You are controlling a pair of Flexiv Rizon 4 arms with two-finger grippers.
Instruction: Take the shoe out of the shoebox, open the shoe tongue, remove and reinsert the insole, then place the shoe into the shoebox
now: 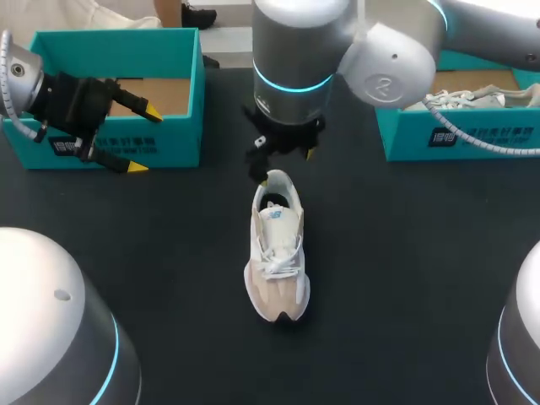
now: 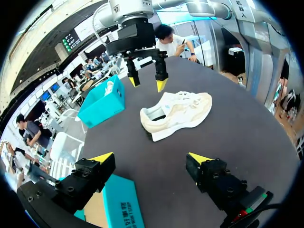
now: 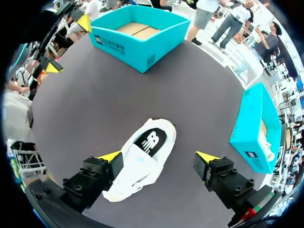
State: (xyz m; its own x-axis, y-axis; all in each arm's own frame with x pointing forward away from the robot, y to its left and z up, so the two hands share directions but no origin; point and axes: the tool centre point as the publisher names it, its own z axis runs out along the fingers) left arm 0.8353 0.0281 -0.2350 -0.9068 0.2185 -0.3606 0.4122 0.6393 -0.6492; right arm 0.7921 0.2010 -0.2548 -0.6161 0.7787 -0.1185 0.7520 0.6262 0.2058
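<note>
**Shoe out on the table — where we would grip it**

Shoe [image 1: 277, 249] stands on its sole in the middle of the table [image 1: 405, 278], toe toward us and heel [image 1: 278, 184] away, well apart from both boxes. Our right gripper [image 1: 287, 167] hangs just over the heel, fingers spread and nothing between them. In its wrist view the shoe's mouth lies under the yellow tips, with the dark insole [image 3: 151, 141] showing inside. Our left gripper [image 1: 143, 142] is likewise released and empty, beside the left box [image 1: 173, 139], whose bare bottom shows. The right box [image 1: 456, 135] holds another shoe.

We judge the shoe light, with a soft upper that will dent under a pinch and a firmer sole and heel cup. So the steady hold is across the heel or the sole's sides — not the toe, which would fold. The tongue [image 3: 139, 161] looks thin and floppy and sits under the laces [image 1: 277, 257]. It wants a fingertip pinch at its upper edge while the other gripper pins the shoe; otherwise the shoe would likely slide on the table. The insole should be limp, and is best taken at its heel end, where it is exposed.
</note>
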